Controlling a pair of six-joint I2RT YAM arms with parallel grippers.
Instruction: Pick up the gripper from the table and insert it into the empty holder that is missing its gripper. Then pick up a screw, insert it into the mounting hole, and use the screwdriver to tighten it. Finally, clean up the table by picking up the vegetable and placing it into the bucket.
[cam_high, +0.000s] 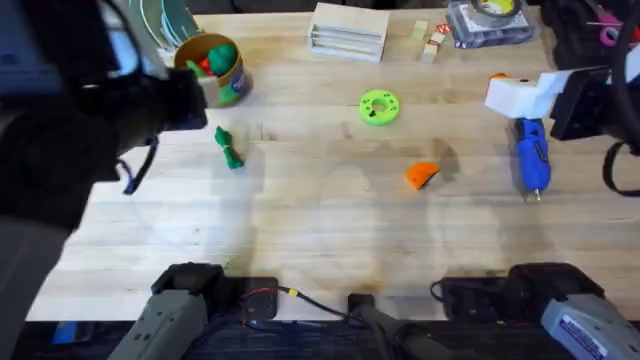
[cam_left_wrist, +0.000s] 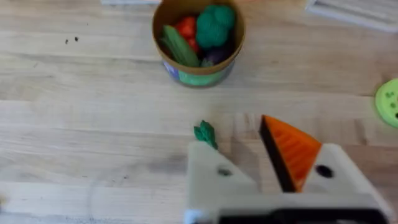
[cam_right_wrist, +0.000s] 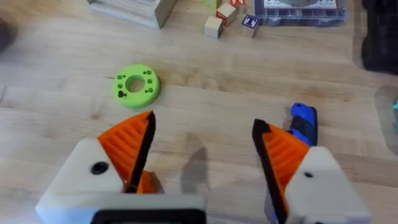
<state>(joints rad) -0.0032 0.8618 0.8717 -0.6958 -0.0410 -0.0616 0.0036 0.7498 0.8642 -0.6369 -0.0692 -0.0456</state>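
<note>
Overhead view shows us the pale wooden counter (cam_high: 330, 240) carrying everything.

The left gripper (cam_left_wrist: 242, 149) hangs near the small round bucket with a yellow-orange rim and green side band (cam_left_wrist: 198, 43). Its jaws stand apart with nothing between them. The right gripper (cam_right_wrist: 202, 149) is spread wide and empty, both its ribbed orange pads in place.

The bucket already holds toy produce. We judge it light and easy to tip, so it is better dropped into than touched.

The chunky blue cylindrical power screwdriver (cam_high: 530, 155) lies at the right side of the counter, just beside the right gripper. It looks to us the heaviest and stiffest item, smooth and likely to roll. We would grip it across the thick barrel, not the thin bit.

The white angular plastic holder (cam_left_wrist: 217, 174) is the left gripper's bare finger, rigid and fixed.

The slim dark green toy vegetable (cam_high: 229, 148) lies between bucket and counter middle, just beyond the left gripper. It seems light and perhaps a little soft. We would pinch it mid-length, across its narrow body.

The small loose orange plastic wedge (cam_high: 422, 175) lies near the counter's middle, well apart from the holder. We take it as light, hard and tapered, so prone to squirt out. We would take hold on its flat side faces near the thick end.
</note>
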